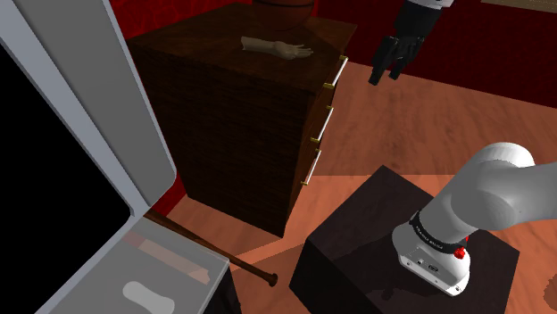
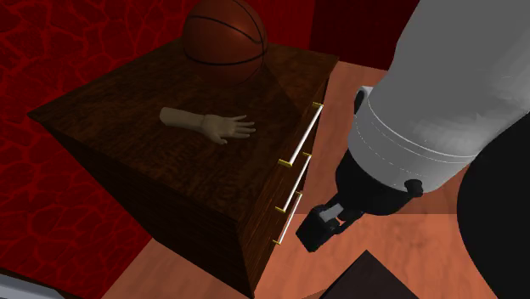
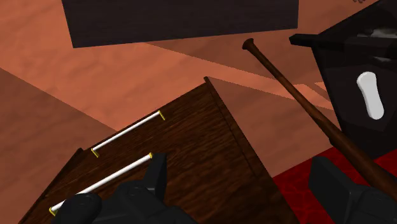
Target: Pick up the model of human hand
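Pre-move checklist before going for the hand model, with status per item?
1. Gripper open: ok. In the wrist view the fingers stand apart with nothing between them.
2. Hand model accessible: ok. It lies flat on the dresser top with nothing on it.
3. Gripper above the hand model: not ok. It hangs off the dresser's handle side.
4. Basketball clear of the target: ok. It sits behind the hand model, with a gap between them.
5. Gripper high enough to clear the dresser's top edge: cannot tell.
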Motion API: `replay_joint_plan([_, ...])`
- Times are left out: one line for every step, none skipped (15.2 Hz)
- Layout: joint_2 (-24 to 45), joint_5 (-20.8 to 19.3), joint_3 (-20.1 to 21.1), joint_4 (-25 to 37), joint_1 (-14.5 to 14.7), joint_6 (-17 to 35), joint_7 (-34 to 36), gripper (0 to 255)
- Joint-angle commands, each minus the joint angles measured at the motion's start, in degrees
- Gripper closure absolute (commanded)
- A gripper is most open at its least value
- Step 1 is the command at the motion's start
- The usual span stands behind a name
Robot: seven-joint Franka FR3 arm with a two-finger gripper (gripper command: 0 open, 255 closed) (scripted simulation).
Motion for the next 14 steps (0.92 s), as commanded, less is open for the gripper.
replay_joint_plan([0.00,0.00,0.00,0.00,0.00,0.00,0.00,0])
replay_joint_plan([2.46,-0.33,-0.29,1.46,0.25,0.90,-0.97,0])
replay_joint_plan([4.92,-0.63,-0.56,2.99,0.51,1.72,-1.92,0])
replay_joint_plan([7.36,-0.90,-0.82,4.60,0.78,2.46,-2.86,0])
replay_joint_plan([9.78,-1.15,-1.07,6.28,1.04,3.12,-3.78,0])
replay_joint_plan([12.20,-1.37,-1.29,8.02,1.29,3.70,-4.70,0])
replay_joint_plan([14.60,-1.57,-1.52,9.84,1.57,4.21,-5.59,0])
replay_joint_plan([17.00,-1.74,-1.71,11.73,1.82,4.63,-6.48,0])
replay_joint_plan([19.38,-1.89,-1.89,13.68,2.07,4.98,-7.37,0])
replay_joint_plan([21.75,-2.01,-2.05,15.71,2.30,5.25,-8.24,0])
replay_joint_plan([24.13,-2.11,-2.18,17.81,2.51,5.44,-9.11,0])
replay_joint_plan([26.49,-2.19,-2.30,19.99,2.72,5.56,-9.96,0])
replay_joint_plan([28.86,-2.26,-2.39,22.24,2.91,5.60,-10.81,0])
replay_joint_plan([31.23,-2.32,-2.47,24.57,3.10,5.57,-11.64,0])
